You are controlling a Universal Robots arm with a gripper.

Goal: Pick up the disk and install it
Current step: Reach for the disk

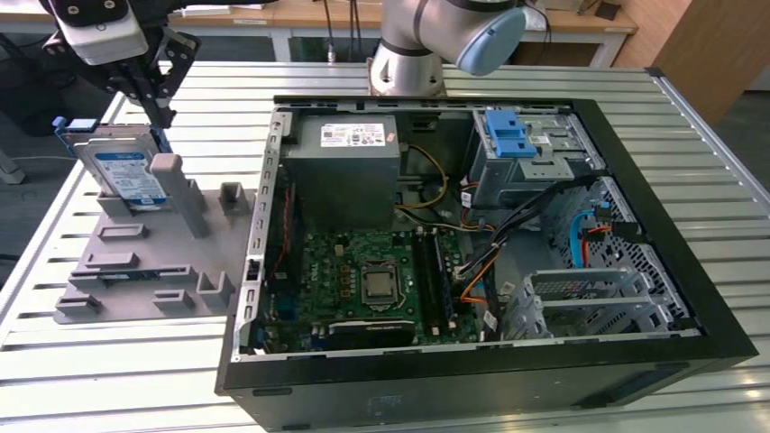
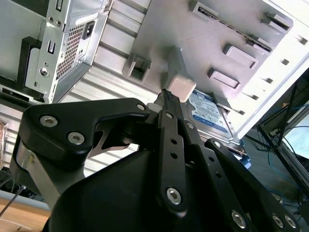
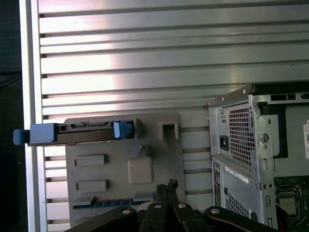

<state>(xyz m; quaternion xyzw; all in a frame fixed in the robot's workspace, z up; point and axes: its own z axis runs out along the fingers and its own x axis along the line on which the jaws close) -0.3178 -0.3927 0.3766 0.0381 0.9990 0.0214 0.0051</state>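
Black-walled desktop computer case lies open on its side nearest the exterior view, taking up that view's middle and right. It rests on a slatted aluminium worktop that runs under everything. Inside the case sit a grey boxy power supply, a green motherboard and, toward the exterior view's right, a grey metal drive bay topped by a blue plastic latch. Behind the case stands the base of the silver-and-blue robot arm.

On the exterior view's left, just beside the case, a flat grey plastic fixture plate with raised blocks and slots lies on the worktop. The flat silver disk with a blue-and-white label stands on edge in the far part of this plate, framed by its blue plastic bracket and leaning against a grey upright post. The first wrist view shows the disk edge-on from above, with the bracket's blue ends sticking out at either side. In the second wrist view its label face shows beyond the post.

The black pincer hangs over the fixture, near the disk's far upper corner but apart from it. In both wrist views its fingers are pressed together with nothing between them.
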